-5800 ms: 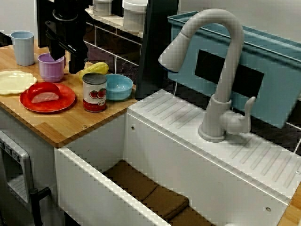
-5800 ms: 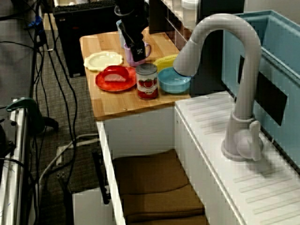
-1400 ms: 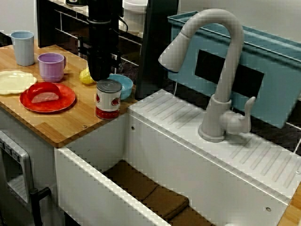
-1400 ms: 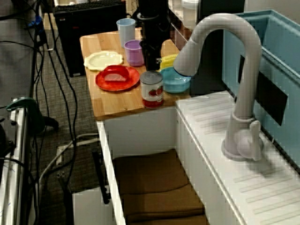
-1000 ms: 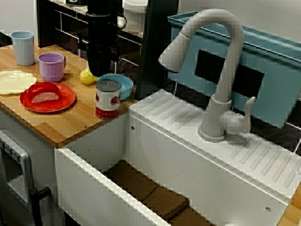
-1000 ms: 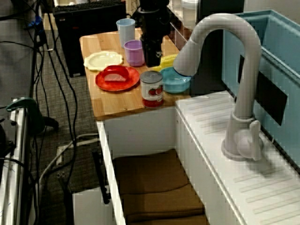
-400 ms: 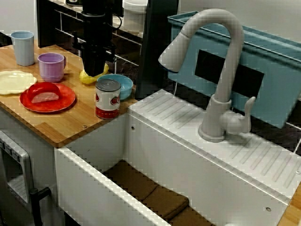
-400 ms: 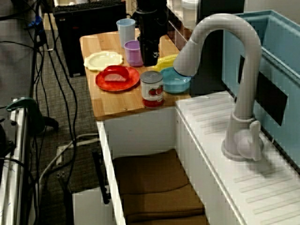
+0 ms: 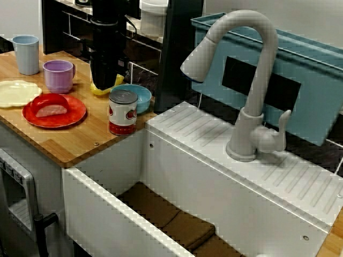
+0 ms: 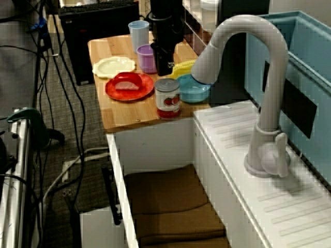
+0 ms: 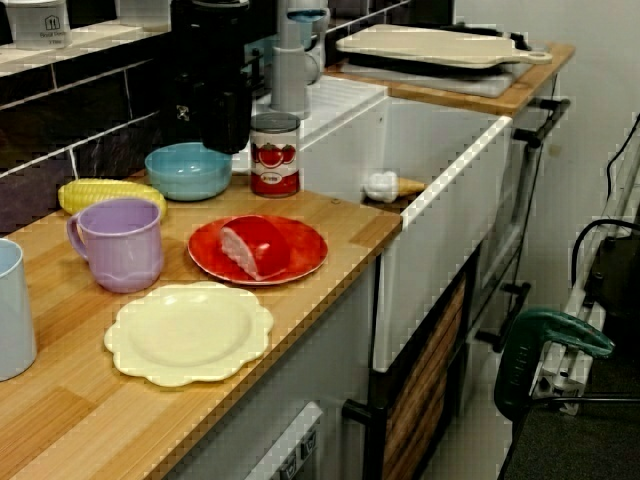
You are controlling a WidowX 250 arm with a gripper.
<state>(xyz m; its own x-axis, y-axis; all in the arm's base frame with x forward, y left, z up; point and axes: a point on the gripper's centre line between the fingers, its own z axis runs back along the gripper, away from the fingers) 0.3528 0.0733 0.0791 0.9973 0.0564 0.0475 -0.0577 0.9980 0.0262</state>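
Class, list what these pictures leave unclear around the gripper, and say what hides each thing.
Gripper jaws: in all views the dark body blurs them, so open or shut is unknown.
Corn: tap-side view, mostly behind the gripper.
Blue cup: counter-end view, cut by the left edge.
White item in sink: counter-end view, too small.

Change vs. earlier frames: the gripper [image 9: 105, 80] left its spot above the purple mug [image 9: 58, 76]. The tomato can [image 9: 122, 112] shifted from beside the red plate [image 9: 32, 115] to the tabletop edge next to the sink [image 9: 161, 160], in front of the blue bowl [image 9: 138, 97]. The gripper then moved sideways over the corn [image 9: 116, 83].
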